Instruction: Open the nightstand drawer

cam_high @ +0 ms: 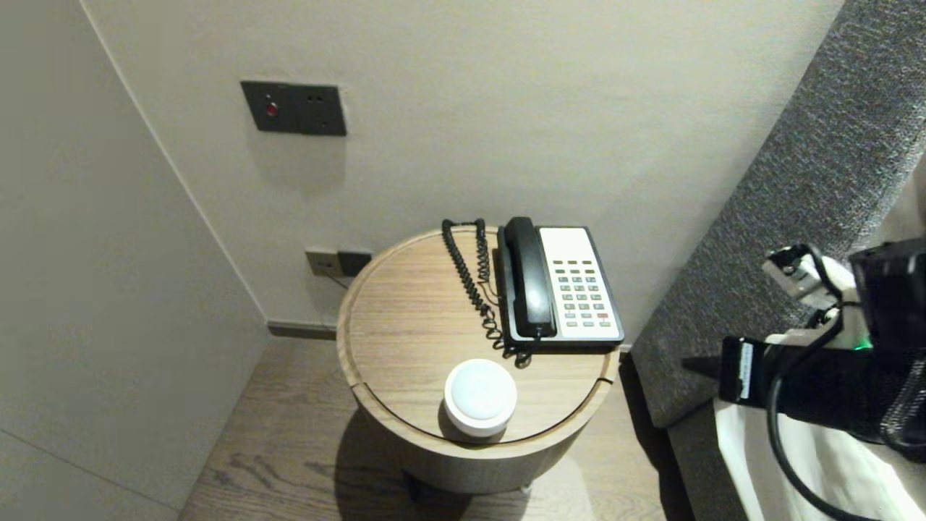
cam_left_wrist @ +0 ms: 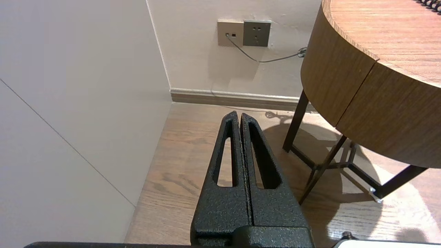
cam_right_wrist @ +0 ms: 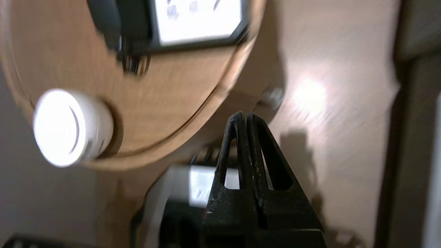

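Telephone (cam_high: 561, 289) sits at the back right of the round wooden table (cam_high: 405, 325), close to the wall. Its black handset (cam_high: 528, 278) lies in the cradle left of the keypad, and its coiled cord (cam_high: 470, 278) runs along the tabletop beside it. Your right gripper (cam_high: 687, 365) hovers off the table's right side, apart from the rim and nearest the telephone's front corner. It touches nothing, and its two fingers are pressed together on nothing. From the wrist, the right gripper (cam_right_wrist: 245, 115) points at the rim below the telephone (cam_right_wrist: 198, 20).

My read is that you are bringing this arm in towards the tabletop. To do that well, go in above the rim rather than across it. Part the fingers before you are over the wood, and square the wrist to whatever you reach for.

Mind what is close by. The white round device (cam_high: 480, 396) stands at the table's front edge, just in front of the cord's lower end, and a low sweep could knock it off. The grey upholstered headboard (cam_high: 796, 181) crowds the arm on its right, with white bedding (cam_high: 832, 463) below it. The arm's own cable (cam_high: 778, 405) loops loosely there and could snag.

Your left gripper (cam_left_wrist: 238, 115) is parked low over the floor beside the table's left wall (cam_left_wrist: 344, 86), fingers together and empty. It faces the wall sockets (cam_left_wrist: 244, 33), one of which has a lead plugged in
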